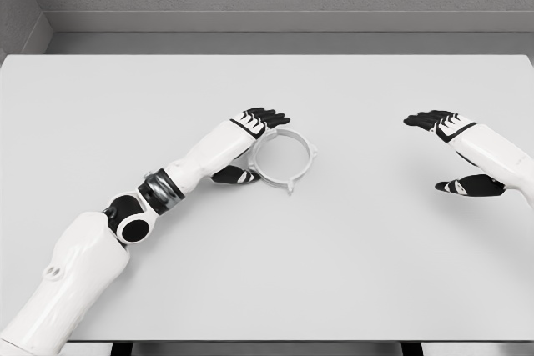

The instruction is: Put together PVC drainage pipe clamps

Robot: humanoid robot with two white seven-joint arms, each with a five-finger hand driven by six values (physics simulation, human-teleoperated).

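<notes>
The white pipe clamp ring (284, 157) lies flat on the table (350, 273), touching the left robot hand (248, 146), whose spread fingers cup its left rim without closing, while the open right robot hand (455, 152) hovers well apart.

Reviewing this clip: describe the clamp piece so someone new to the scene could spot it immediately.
On the white table, look near the middle, where the left hand ends. The clamp ring lies flat there, between that hand's fingers and thumb. It is the only loose object: a thin white hoop with small tabs on its rim; the right hand holds nothing.
</notes>
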